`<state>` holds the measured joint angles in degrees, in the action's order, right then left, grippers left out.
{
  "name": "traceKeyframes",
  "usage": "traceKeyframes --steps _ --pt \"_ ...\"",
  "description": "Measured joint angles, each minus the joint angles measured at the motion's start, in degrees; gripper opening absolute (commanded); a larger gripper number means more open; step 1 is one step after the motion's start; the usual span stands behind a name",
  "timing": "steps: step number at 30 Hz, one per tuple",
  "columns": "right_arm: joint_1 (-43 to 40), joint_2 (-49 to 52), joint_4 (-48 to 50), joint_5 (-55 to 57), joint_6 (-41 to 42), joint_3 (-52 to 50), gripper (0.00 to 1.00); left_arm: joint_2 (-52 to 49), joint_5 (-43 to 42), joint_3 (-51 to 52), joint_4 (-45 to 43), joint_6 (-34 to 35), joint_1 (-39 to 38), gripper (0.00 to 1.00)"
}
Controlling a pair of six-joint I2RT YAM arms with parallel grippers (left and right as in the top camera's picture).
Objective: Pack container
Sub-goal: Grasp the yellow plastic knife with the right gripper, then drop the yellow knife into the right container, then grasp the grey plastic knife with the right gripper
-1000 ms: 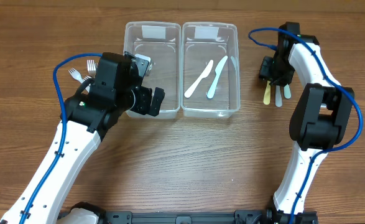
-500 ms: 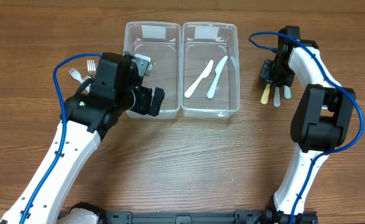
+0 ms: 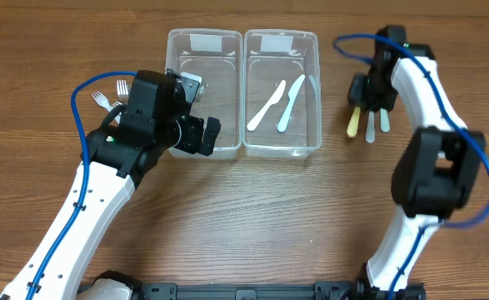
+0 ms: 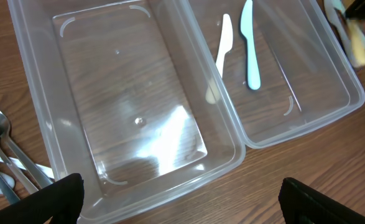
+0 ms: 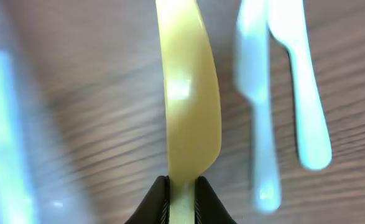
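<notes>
Right pincer (image 5: 182,185) clamping yellow knife (image 5: 188,106), brown wood-grain table (image 3: 252,225)

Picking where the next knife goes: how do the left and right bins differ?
The left bin is empty; the right bin holds a white knife and a pale blue knife. The left gripper, jaws open, hangs over the left bin's near edge; nothing hangs over the right bin. Both are clear, rectangular, alike in size, standing side by side.
</notes>
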<state>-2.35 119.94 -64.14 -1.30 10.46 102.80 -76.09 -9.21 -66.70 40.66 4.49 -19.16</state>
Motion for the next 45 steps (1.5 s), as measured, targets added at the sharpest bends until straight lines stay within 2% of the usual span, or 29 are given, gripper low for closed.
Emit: traceKeyframes --steps 5,9,12,15,16,17,23,28,32,37,45 --pt "7.5 -10.4 1.9 -2.1 0.0 1.8 0.09 0.0 0.0 0.0 0.0 0.0 0.0 1.00" --pt "14.4 -12.6 4.2 -3.4 0.0 2.8 0.09 0.0 0.0 0.0 0.0 0.0 0.0 1.00" --pt "17.8 -10.5 6.4 -3.9 0.6 2.2 0.25 0.0 0.0 0.0 0.0 0.0 0.0 1.00" --pt "18.9 -6.7 8.1 -4.1 1.0 1.1 0.32 0.0 0.0 0.0 0.0 0.0 0.0 1.00" --pt "19.1 -5.2 8.1 -4.1 1.2 0.8 0.43 0.0 0.0 0.0 0.0 0.0 0.0 1.00" --pt "19.2 -3.7 7.9 -4.0 1.2 0.4 0.50 0.0 0.0 0.0 0.0 0.0 0.0 1.00" --pt "19.1 -2.3 7.5 -2.3 -0.2 0.0 0.68 0.0 0.0 0.0 0.0 0.0 0.0 1.00" --pt "15.0 -6.2 7.6 1.3 -0.4 0.8 0.74 0.0 0.0 0.0 0.0 0.0 0.0 1.00" --pt "5.0 -8.9 7.0 3.8 -0.7 2.3 0.78 0.0 0.0 0.0 0.0 0.0 0.0 1.00" --pt "-6.0 -7.4 6.1 4.7 -1.6 2.4 0.79 0.0 0.0 0.0 0.0 0.0 0.0 1.00" --pt "-8.0 -0.8 1.4 4.1 -8.1 2.4 0.78 0.0 0.0 0.0 0.0 0.0 0.0 1.00"
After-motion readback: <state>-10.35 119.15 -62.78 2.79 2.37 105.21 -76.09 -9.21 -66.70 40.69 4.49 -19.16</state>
